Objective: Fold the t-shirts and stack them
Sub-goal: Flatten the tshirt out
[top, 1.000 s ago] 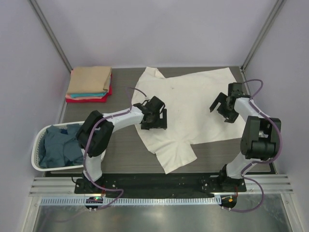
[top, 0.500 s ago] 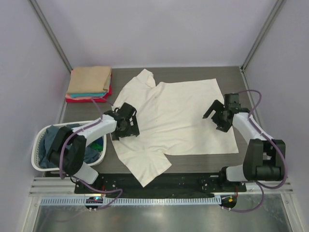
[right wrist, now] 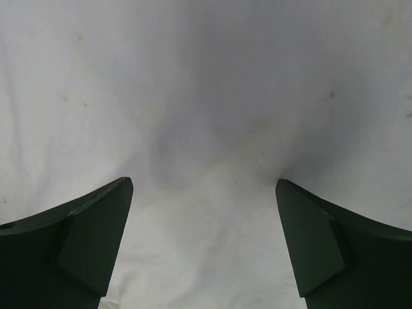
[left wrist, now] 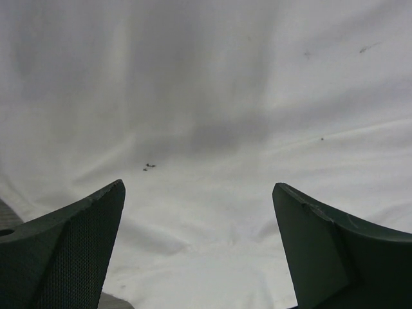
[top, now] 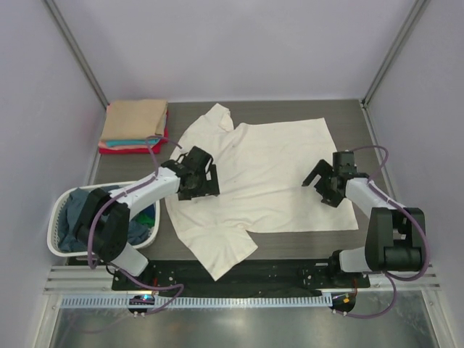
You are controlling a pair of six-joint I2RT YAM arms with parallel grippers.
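Observation:
The large cream-white t-shirt (top: 264, 174) lies spread flat on the dark table, one sleeve at the back left and one at the front left. My left gripper (top: 205, 180) is open over the shirt's left part, its jaws wide apart above the cloth (left wrist: 199, 161). My right gripper (top: 319, 185) is open over the shirt's right part, with only cloth (right wrist: 206, 129) between its jaws. A folded stack sits at the back left: a tan shirt (top: 134, 118) on top, then teal (top: 130, 143) and red (top: 109, 150).
A white slatted laundry basket (top: 58, 246) stands at the front left and holds a dusty-blue shirt (top: 90, 221) and a green one (top: 147, 217). Bare dark table (top: 312, 246) shows in front of the shirt. Metal frame posts stand at the back corners.
Both arms dragged the cream-white shirt to the left and nearer, then let it lie flat. Since half a second ago my left gripper moved right and my right gripper moved slightly left and nearer.

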